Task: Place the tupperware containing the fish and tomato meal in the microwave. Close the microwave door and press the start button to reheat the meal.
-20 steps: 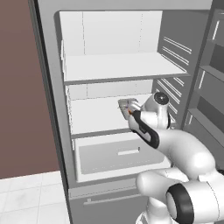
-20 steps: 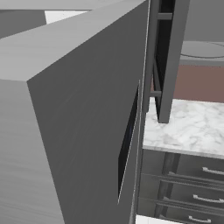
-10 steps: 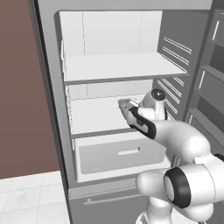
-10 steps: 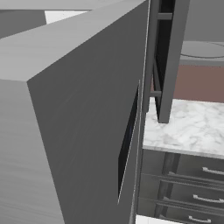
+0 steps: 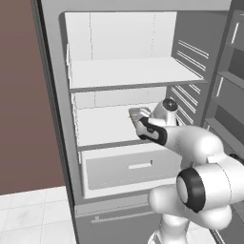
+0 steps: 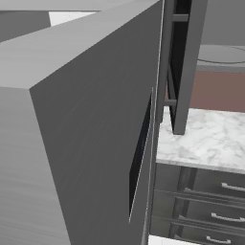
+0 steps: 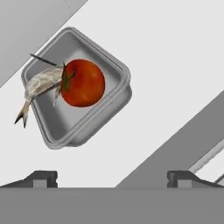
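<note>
Over the arm's left shoulder, the tall grey fridge (image 5: 57,119) stands open, its white shelves (image 5: 128,74) and a pale drawer (image 5: 131,167) lit up inside. The white arm (image 5: 190,157) reaches in at the level of the middle shelf, and the gripper (image 5: 135,116) sits at that shelf's front right. From this side I cannot make out how its fingers stand.

From behind on the right, the broad grey fridge door (image 6: 81,143) blocks most of the scene. Past its edge lies a marble counter (image 6: 206,139) with dark drawers (image 6: 210,201) beneath it and a reddish-brown wall (image 6: 220,91) above.

Looking along the hand, the tupperware (image 7: 78,87) rests on the white shelf, turned cornerwise to the camera. Inside it a red tomato (image 7: 83,83) sits against a pale fish (image 7: 41,85), whose tail pokes out over the container's rim. The two dark fingertips (image 7: 41,177) are spread wide apart at the bottom, nothing between them, and they stand short of the container without touching it.
</note>
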